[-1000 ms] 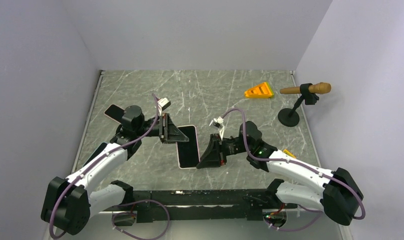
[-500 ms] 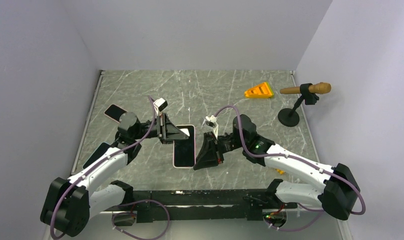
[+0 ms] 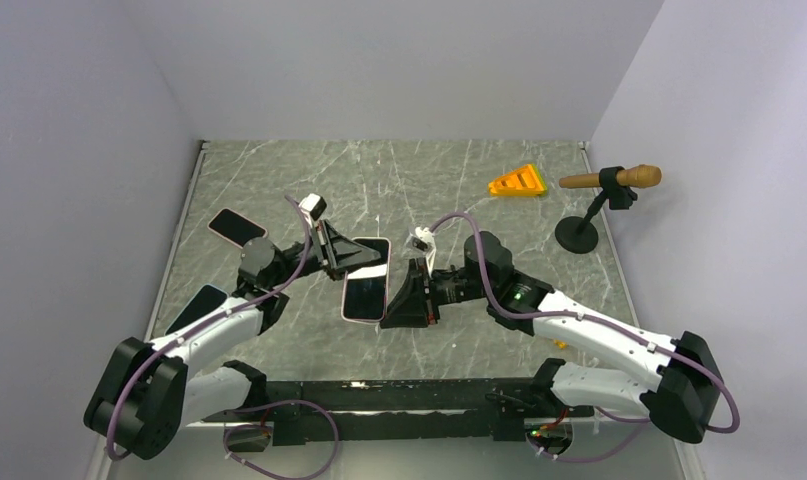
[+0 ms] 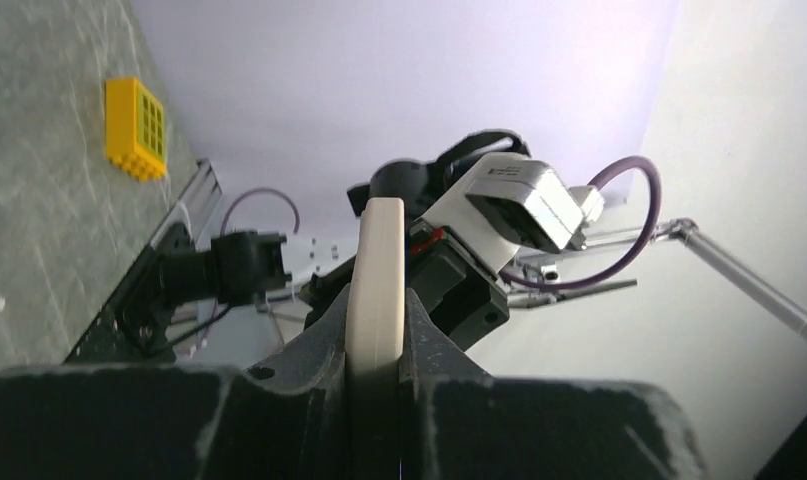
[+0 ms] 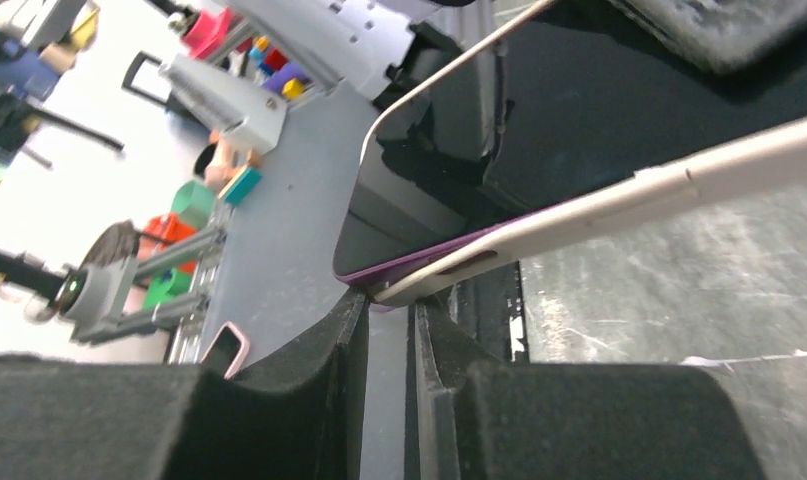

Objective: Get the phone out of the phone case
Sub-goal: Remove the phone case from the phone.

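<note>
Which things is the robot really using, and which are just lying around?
In use: phone; its case; left jaws and right jaws, shut on the case.

Lying about: pink phone; dark slab; orange wedge; wooden handle on a stand; yellow block.

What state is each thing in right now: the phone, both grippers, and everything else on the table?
cased phone: in its case, tilted, held off the table between both grippers.
left gripper: shut on the cased phone's edge.
right gripper: shut on the cased phone's corner.
pink-edged phone: lying flat, untouched.
dark phone: lying flat, untouched.
microphone: clipped level in its stand.
orange wedge: resting on the table.
</note>
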